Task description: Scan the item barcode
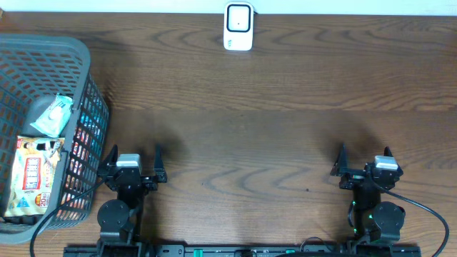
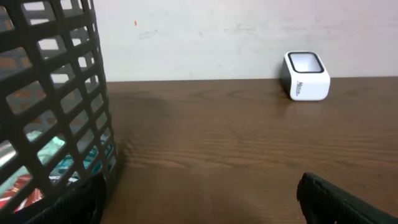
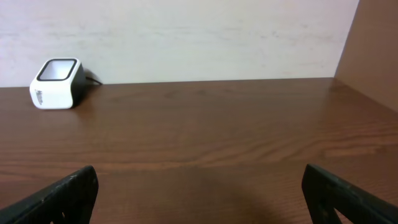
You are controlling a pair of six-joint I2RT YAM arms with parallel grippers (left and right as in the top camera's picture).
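Both empty: left claw (image 1: 134, 155) and right claw (image 1: 364, 154) gape open overhead; snack packet (image 1: 32, 175) lies in basket (image 1: 86, 64), well apart from scanner (image 1: 238, 27). Left wrist: basket wall close, claw could snag. Right wrist: scanner distant; no barcode carried

So both arms are tucked back over their bases, left arm (image 1: 116, 210) and right arm (image 1: 378, 218) sitting well apart. The left hand (image 1: 136, 153) and right hand (image 1: 365, 153) both point straight ahead, level, with fingers spread wide and empty.
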